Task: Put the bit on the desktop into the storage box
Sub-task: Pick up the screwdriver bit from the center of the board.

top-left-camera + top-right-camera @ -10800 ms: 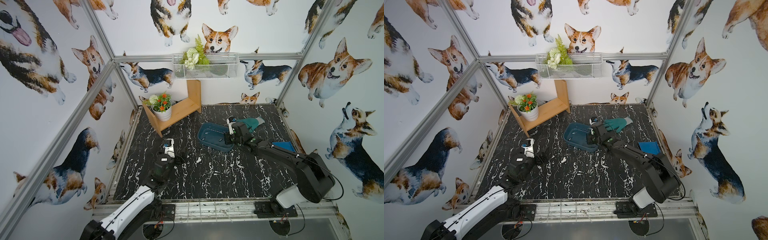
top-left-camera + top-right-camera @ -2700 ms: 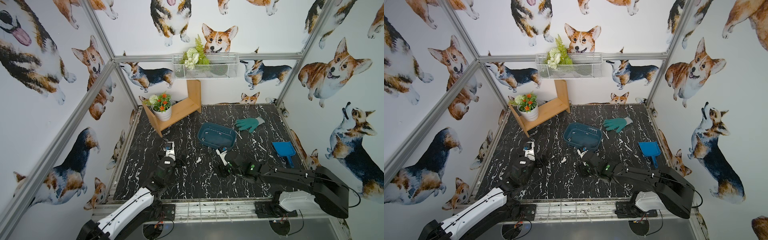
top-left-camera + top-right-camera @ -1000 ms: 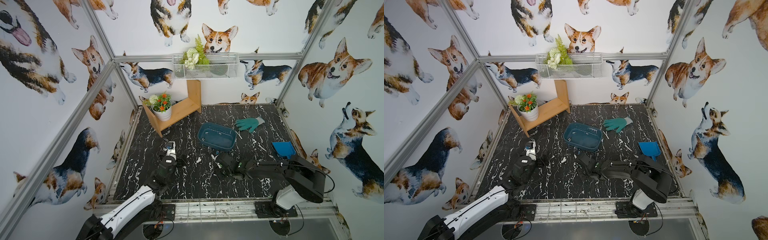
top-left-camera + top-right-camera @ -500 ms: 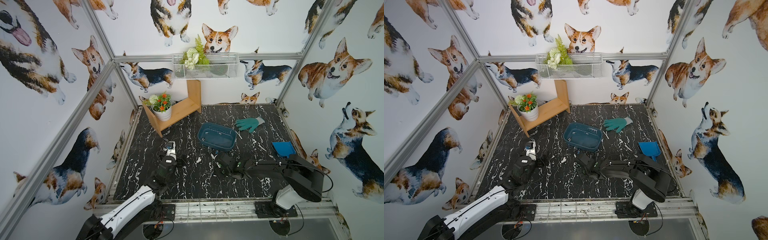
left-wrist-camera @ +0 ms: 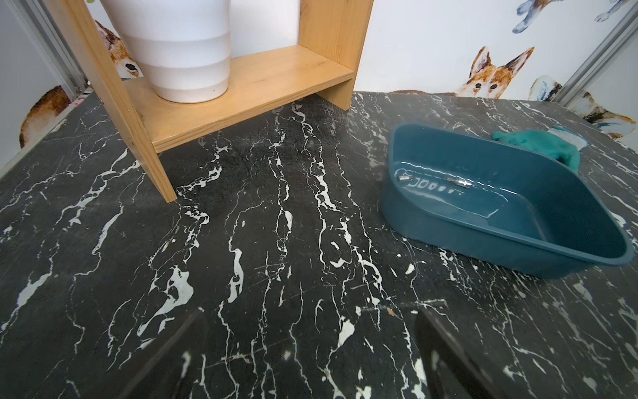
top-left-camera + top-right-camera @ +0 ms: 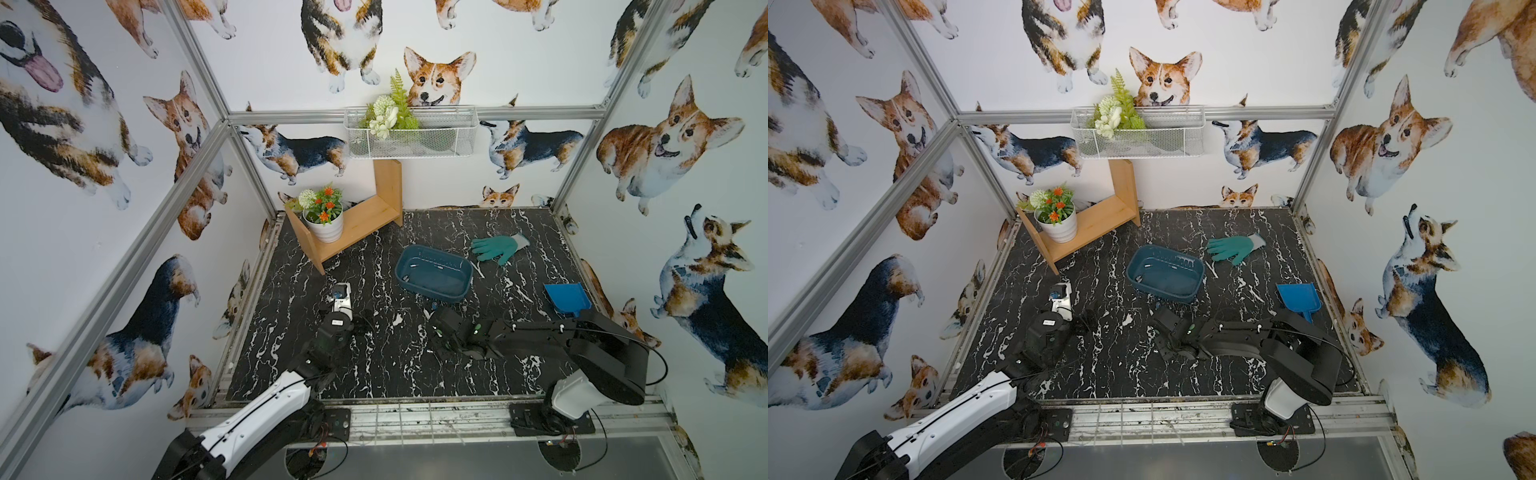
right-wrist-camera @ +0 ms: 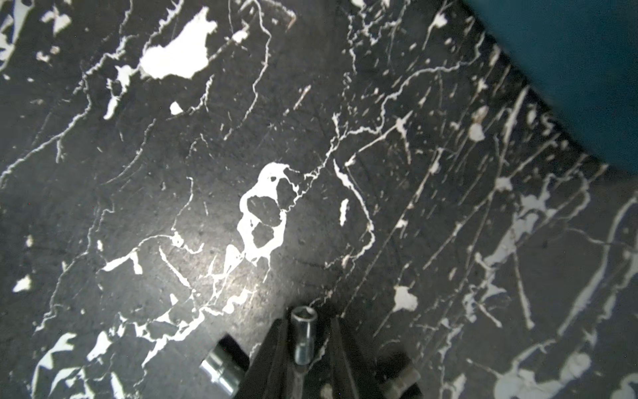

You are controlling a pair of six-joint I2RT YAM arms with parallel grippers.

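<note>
"Two silver bits (image 5: pixel 404 178) – seeing them lying already inside the storage box (image 5: pixel 483 221), by the wall with the small slots?"

"Seeing them, yes, in the left wrist view. Finding more down on the counter (image 6: pixel 374 374) too."

"Where exactly?"

"Looking through the right wrist view: noticing one bit (image 7: pixel 303 340) lying on the counter, right between the fingers (image 7: pixel 271 359) of the right claw (image 7: pixel 308 324). Noticing also another bit (image 7: pixel 222 366) just beside, outside the fingers."

"Pinching the first one already?"

"Not being able to tell. Standing narrow, very close on both sides of it, but not showing clear contact."

"And sitting where, in both top views?"

"Reaching low over the counter, near the front wall of the storage box but apart from it."

"And the left claw (image 5: pixel 309 321)?"

"Standing spread wide, holding nothing, hanging low over bare counter, facing the wooden shelf (image 5: pixel 241 93) and the storage box."
</note>
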